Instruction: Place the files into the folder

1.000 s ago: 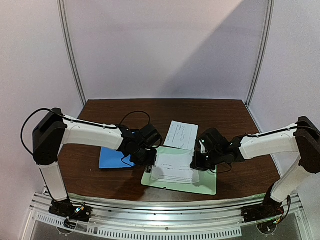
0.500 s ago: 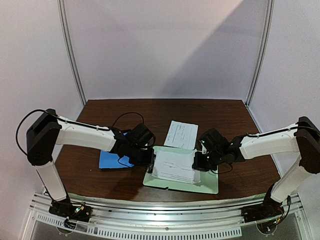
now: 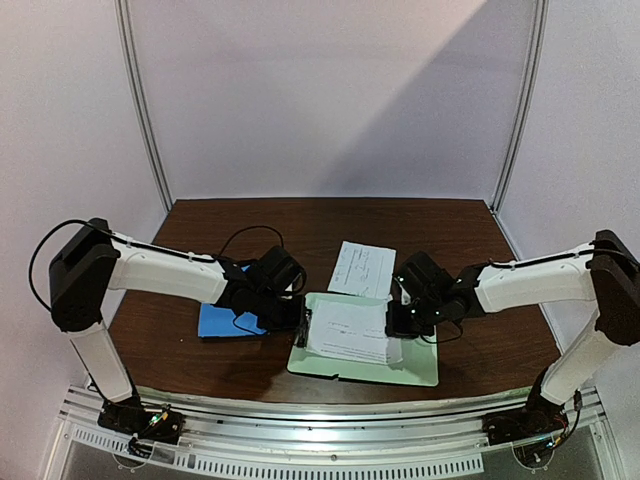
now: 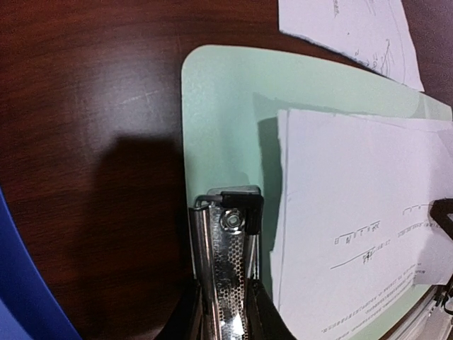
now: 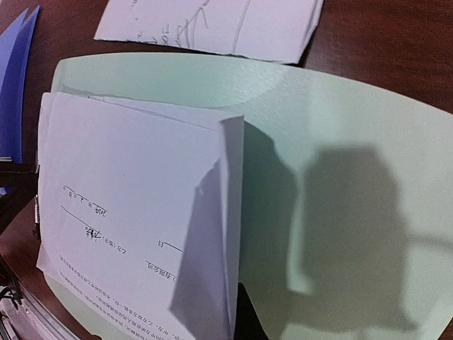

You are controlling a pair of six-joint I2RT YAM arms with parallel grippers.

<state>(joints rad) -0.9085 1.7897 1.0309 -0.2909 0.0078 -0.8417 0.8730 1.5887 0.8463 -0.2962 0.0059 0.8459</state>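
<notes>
One of the files, a white sheet [image 3: 350,332] [image 5: 127,212], lies on a pale green clipboard [image 3: 365,365] [image 4: 219,120]. Its right edge is curled up, and my right gripper [image 3: 396,326] [image 5: 237,322] is shut on that edge. My left gripper [image 3: 303,318] [image 4: 225,301] is shut on the clipboard's metal clip [image 4: 226,248] at the board's left end. The sheet's left edge [image 4: 283,212] lies beside the clip, not under it. A second sheet [image 3: 362,268] [image 5: 212,21] lies flat on the table behind the clipboard. The blue folder [image 3: 222,320] [image 4: 21,283] lies closed to the left, partly hidden under my left arm.
The brown table [image 3: 420,230] is bounded by pale walls at the back and sides. A metal rail [image 3: 320,440] runs along the near edge. Black cables [image 3: 245,240] loop over my left wrist.
My left gripper has barely shifted, still on the clip. The sheet on the clipboard lies flatter than before. The right gripper has barely moved.
</notes>
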